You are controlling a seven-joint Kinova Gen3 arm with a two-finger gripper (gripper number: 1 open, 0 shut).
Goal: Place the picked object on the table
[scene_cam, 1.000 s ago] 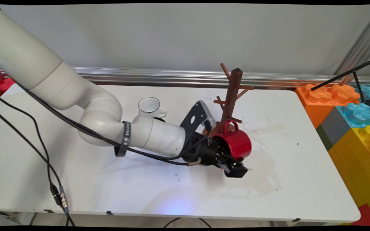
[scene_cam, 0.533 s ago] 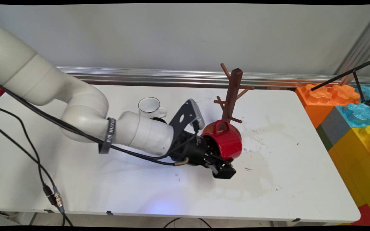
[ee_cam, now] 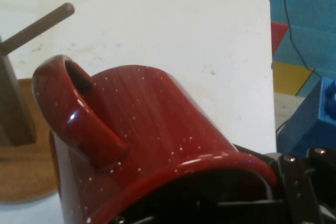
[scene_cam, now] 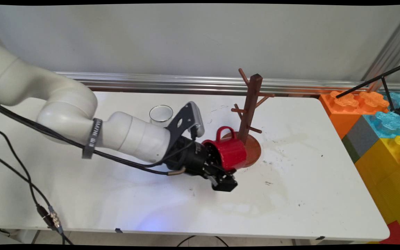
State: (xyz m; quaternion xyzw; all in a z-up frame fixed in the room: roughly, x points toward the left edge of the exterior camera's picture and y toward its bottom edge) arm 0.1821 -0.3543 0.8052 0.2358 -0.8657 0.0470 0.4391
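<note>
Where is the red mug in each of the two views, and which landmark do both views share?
Main view: red mug at centre, held on its side.
Hand view: red mug fills the lower left.
Shared landmark: wooden mug tree, behind it in main view, at left edge in hand view.

Arm reaches low rightward, hand (scene_cam: 221,173) clamped tight.

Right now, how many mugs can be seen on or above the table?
2. A red mug is held on its side in the gripper, in front of the wooden mug tree. A white mug stands on the table behind the arm. Others may be hidden by the arm.
</note>
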